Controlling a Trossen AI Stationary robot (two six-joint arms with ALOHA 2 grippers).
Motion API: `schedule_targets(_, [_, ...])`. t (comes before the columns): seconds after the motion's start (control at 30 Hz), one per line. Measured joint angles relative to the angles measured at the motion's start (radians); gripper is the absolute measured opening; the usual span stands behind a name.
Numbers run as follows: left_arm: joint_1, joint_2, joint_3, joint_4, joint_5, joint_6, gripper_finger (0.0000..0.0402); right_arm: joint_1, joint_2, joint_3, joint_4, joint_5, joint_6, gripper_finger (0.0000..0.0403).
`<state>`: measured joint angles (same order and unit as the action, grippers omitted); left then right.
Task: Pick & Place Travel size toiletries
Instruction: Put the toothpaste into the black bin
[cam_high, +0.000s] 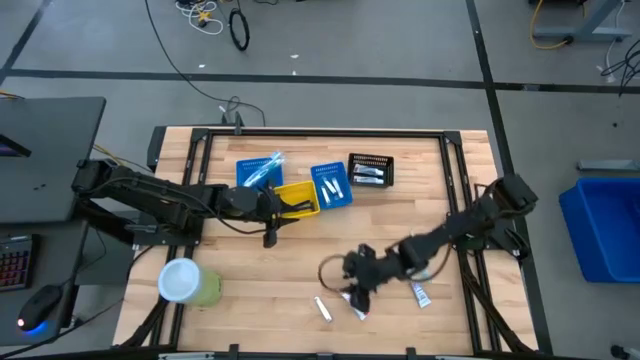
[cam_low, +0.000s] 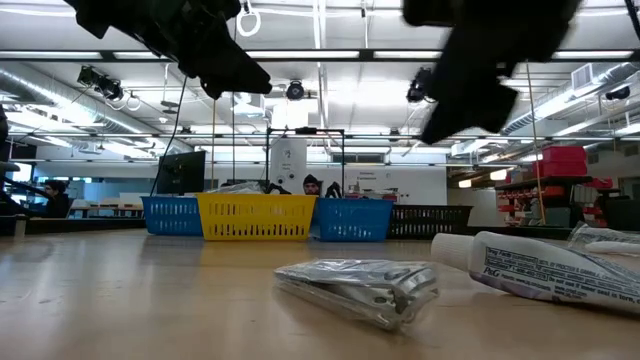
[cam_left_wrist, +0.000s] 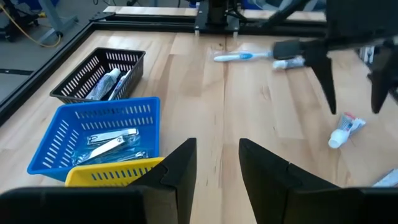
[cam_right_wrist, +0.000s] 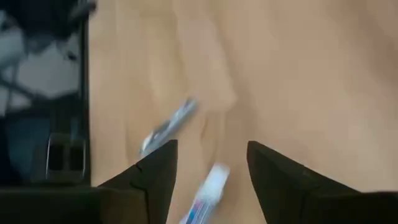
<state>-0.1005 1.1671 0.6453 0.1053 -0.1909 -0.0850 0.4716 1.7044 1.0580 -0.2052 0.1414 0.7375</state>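
Small white tube with red and blue marks (cam_right_wrist: 207, 190): lies flat on the bare wood near the table's front edge, right under the right gripper; the high view shows it as a white item (cam_high: 358, 308) just below that gripper.
Wrapped silvery item (cam_high: 323, 308): lies on the wood just beside the tube, on its left; the low view shows it as a crinkled clear packet (cam_low: 360, 285).
Second white tube (cam_high: 420, 294): lies to the right of the gripper, well clear of the bins.
Handling: the tube is likely light and soft, with a slick skin that may squirm out of a pinch; best taken across its middle, fingers square to its length. The packet looks slippery and thin, harder to lift off the wood.
Right gripper (cam_right_wrist: 210, 163): released, fingers spread, hanging over the tube and holding nothing.
Left gripper (cam_left_wrist: 216, 163): released too, empty, beside the yellow slotted plastic bin (cam_high: 297, 197).
Bins: blue slotted plastic bin (cam_left_wrist: 93, 134) holds metal nail clippers; black slotted plastic bin (cam_left_wrist: 99, 74) holds small tubes; another blue bin (cam_high: 258, 170) sits left of the yellow one.
Blue-white toothbrush (cam_left_wrist: 242, 56): on the wood in the left wrist view, unsorted.
Green cylinder with white lid (cam_high: 188, 283): front left, apart from the work.
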Motion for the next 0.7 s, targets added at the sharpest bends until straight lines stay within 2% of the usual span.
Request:
schedule_targets(0.2, [0.000, 0.000, 0.000, 0.028, 0.000, -0.034, 0.0127, 0.117, 0.013, 0.000, -0.112, 0.225, 0.072, 0.0220])
schedule_targets(0.47, [0.000, 0.000, 0.000, 0.032, 0.000, -0.035, 0.0127, 0.195, 0.137, -0.001, -0.031, 0.217, 0.228, 0.0210])
schedule_targets(0.7, [0.000, 0.000, 0.000, 0.037, 0.000, -0.038, 0.0127, 0.203, 0.221, -0.001, 0.006, 0.201, 0.234, 0.0202])
